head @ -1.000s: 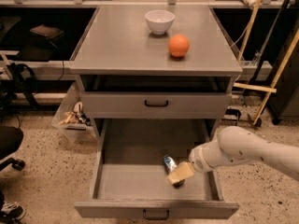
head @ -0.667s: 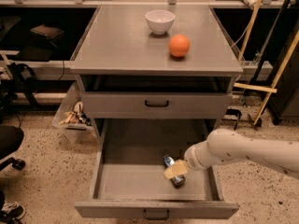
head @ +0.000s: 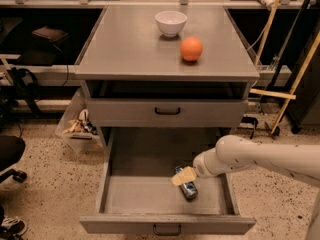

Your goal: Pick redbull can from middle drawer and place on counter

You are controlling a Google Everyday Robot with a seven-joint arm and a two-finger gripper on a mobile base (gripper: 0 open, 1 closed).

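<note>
Redbull can (head: pixel 189 189) lay on its side, blue-silver, right of centre on the floor of the middle drawer (head: pixel 135 196), which was pulled open. Gripper (head: pixel 183 176) was at the can's far end. Grey worktop (head: pixel 130 49) above.

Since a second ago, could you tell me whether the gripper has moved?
Yes. The gripper has shifted slightly left, away from the right wall of the drawer, over the can.
</note>
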